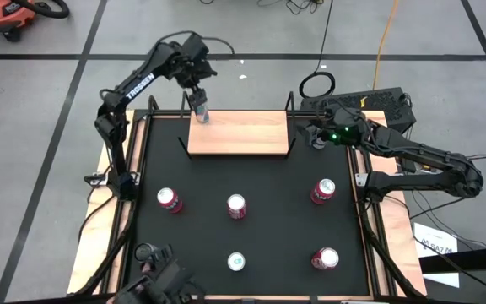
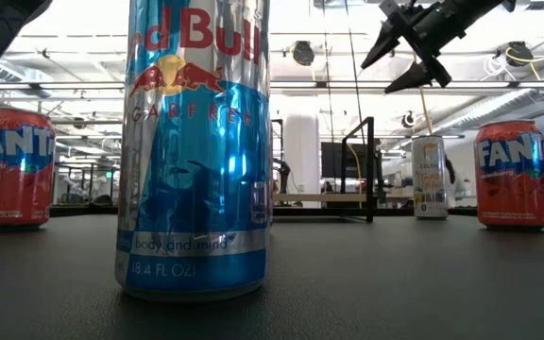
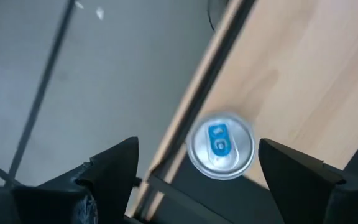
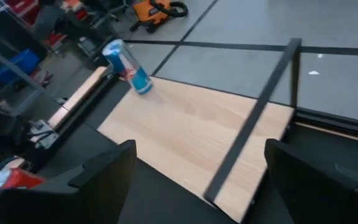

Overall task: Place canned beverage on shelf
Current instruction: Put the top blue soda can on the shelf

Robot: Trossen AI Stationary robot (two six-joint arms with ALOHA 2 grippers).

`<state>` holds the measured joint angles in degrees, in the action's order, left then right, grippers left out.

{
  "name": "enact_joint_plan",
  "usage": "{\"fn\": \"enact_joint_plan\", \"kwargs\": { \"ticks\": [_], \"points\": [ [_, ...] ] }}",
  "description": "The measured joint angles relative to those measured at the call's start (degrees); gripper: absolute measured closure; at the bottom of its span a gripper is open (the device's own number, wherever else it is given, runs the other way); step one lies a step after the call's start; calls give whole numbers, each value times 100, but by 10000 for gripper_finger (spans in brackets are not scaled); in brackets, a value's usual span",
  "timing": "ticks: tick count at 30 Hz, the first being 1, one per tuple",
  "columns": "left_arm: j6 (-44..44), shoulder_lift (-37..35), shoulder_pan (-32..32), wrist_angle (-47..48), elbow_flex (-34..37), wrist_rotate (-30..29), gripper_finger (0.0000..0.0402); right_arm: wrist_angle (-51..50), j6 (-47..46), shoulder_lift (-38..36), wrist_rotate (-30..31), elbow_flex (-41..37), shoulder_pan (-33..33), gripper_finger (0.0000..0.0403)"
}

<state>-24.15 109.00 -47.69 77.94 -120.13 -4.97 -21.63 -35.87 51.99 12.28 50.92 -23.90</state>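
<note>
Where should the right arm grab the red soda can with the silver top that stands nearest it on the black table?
Take the red soda can around its round side wall, near the top, coming straight down from above. It stands upright with no other can close by, so the open right gripper can likely straddle it at any angle.

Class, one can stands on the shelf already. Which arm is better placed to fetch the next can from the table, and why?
Probably the right: the right gripper hangs open and empty nearest a white can, while the left gripper is above the can on the shelf.
</note>
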Motion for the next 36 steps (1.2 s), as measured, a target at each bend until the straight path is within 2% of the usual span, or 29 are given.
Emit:
{"fn": "enact_joint_plan", "kwargs": {
  "ticks": [5,9,13,17,23,28,32,36],
  "points": [
    [243,-284,184,3,-558,-1,84,78,397,-1,-792,41,20,57],
    [612,-602,382,5,-615,88,84,-725,534,24,-938,448,159,57],
    [1005,-823,659,2,-620,506,84,-2015,569,163,-797,1055,312,57],
    [1405,-809,820,-155,-608,194,84,-2842,384,280,-453,1366,387,57],
    [2628,-418,520,-345,-252,-259,84,-3160,-449,312,-424,1366,456,57],
    [2841,-7,287,-315,136,-411,84,-3520,-980,308,-14,1366,768,57],
    [2945,236,261,-177,158,-713,84,-3670,-1180,306,-5,1366,980,57],
    [2988,287,261,-109,158,-746,84,-3709,-1318,306,123,1366,1116,57]
  ]
}}
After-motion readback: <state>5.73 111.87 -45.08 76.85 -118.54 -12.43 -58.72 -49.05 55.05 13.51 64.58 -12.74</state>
